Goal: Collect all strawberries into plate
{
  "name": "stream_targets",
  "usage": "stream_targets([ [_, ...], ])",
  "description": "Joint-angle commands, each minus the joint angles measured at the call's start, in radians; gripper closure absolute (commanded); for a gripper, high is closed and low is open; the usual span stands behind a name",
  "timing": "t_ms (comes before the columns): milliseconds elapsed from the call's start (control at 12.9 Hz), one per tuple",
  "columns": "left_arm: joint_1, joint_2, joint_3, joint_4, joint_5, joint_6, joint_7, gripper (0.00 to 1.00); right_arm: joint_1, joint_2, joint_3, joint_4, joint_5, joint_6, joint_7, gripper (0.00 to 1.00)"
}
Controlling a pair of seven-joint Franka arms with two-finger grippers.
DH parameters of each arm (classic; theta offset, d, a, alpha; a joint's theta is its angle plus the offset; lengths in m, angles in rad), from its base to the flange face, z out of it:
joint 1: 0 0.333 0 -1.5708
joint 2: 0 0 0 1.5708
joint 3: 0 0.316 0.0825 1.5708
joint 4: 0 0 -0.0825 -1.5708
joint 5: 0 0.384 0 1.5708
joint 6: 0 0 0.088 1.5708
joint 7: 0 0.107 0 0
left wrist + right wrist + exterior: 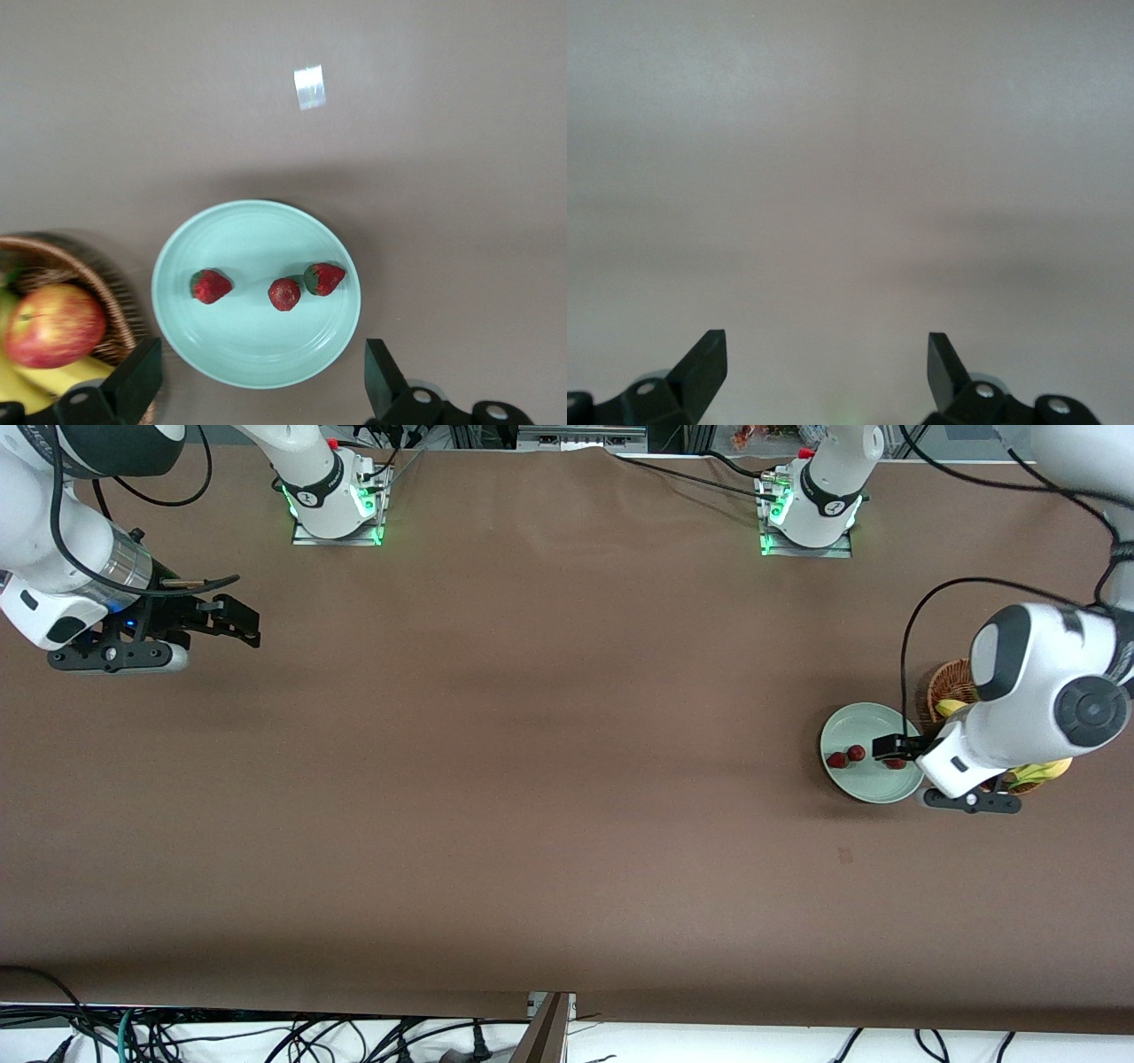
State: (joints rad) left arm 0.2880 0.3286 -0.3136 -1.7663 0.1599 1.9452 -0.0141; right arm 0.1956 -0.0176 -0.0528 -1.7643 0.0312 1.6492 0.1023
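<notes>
The pale green plate lies at the left arm's end of the table. Three strawberries rest on it. Two of them sit close together, and the third lies partly under my left gripper. In the left wrist view they show as one apart and two side by side. My left gripper hangs open over the plate's edge by the basket, holding nothing. My right gripper waits open over bare table at the right arm's end.
A brown wicker basket stands beside the plate, holding a red-yellow apple and bananas. A small shiny patch marks the brown cloth near the plate.
</notes>
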Motion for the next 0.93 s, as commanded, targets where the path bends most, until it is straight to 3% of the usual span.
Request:
stream_targets([
  [0,-0.086,-0.118,0.045,0.001,-0.083,-0.072,0.028,0.00,-0.015,-0.002,0.011,0.003,-0.011,-0.005,-0.016,0.00],
  [155,-0.220,-0.158,0.177,0.057,-0.115,-0.176,0.028,0.00,-0.015,-0.004,0.011,0.003,-0.011,-0.011,-0.016,0.00],
  [387,-0.341,-0.196,0.289,0.133,-0.141,-0.287,0.028,0.00,-0.015,-0.001,0.013,0.003,-0.011,-0.005,-0.018,0.00],
  [852,-0.348,-0.269,0.309,0.133,-0.160,-0.365,0.022,0.00,-0.015,-0.001,0.013,0.003,-0.011,-0.008,-0.018,0.00],
])
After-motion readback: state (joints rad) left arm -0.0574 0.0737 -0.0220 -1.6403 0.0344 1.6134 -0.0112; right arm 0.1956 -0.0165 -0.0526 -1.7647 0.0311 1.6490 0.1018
